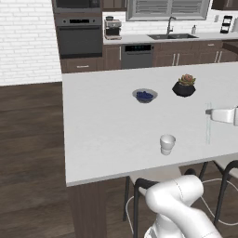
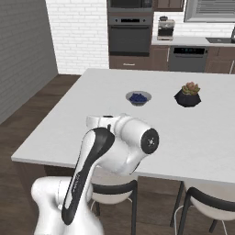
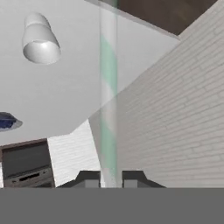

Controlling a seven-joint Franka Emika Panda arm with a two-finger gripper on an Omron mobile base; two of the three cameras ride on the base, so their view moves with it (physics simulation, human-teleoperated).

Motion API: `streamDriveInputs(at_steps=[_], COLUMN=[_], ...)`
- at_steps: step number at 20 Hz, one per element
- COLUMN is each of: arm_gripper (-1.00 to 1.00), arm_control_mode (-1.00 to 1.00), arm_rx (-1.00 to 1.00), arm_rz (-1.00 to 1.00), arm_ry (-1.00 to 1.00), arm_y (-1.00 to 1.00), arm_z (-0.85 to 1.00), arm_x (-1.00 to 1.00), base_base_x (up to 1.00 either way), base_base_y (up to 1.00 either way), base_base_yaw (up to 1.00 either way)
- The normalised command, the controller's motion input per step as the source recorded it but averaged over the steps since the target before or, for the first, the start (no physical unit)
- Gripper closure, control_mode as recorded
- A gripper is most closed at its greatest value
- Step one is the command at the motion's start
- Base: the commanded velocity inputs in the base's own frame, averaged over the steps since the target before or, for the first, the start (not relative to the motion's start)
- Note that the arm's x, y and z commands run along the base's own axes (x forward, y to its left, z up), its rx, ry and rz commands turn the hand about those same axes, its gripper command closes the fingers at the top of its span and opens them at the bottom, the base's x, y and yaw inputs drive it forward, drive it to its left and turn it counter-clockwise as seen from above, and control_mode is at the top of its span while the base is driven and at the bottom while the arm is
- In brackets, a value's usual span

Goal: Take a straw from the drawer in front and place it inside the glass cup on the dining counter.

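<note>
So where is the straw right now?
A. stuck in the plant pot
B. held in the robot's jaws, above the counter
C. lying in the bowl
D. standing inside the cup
B: the straw runs mostly down from between the shut jaws, and it hangs upright over the counter, off to the side of the cup, not in it.

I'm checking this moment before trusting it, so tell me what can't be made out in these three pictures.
- Gripper: in the left base view the arm behind it is cut off by the right edge, though the jaws are in sight at the straw.
- Glass cup: in the right base view the robot's own arm hides it.
- Straw, left base view: faint and translucent; its ends are unclear.
- Bowl: blue contents too small to identify.
</note>
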Motion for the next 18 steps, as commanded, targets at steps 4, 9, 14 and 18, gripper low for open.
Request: streamDriveInputs(at_steps=[4, 9, 14, 18], arm_gripper=[1.0, 1.0, 1.0, 1.0], arm_control_mode=[-1.0, -1.0, -1.0, -1.0], arm_rx=[-0.01, 0.0, 0.0, 0.0], arm_rz=[0.24, 0.19, 0.21, 0.19], arm_ry=[0.0, 0.03, 0.02, -0.01], arm_y=[0.0, 0.0, 0.0, -0.01], arm_z=[-0.4, -0.31, -0.26, -0.23], arm_x=[0.38, 0.42, 0.3, 0.2], base_base_x=[0.0, 0.0, 0.0, 0.0], base_base_y=[0.0, 0.0, 0.0, 0.0], base_base_yaw=[0.0, 0.0, 0.0, 0.0])
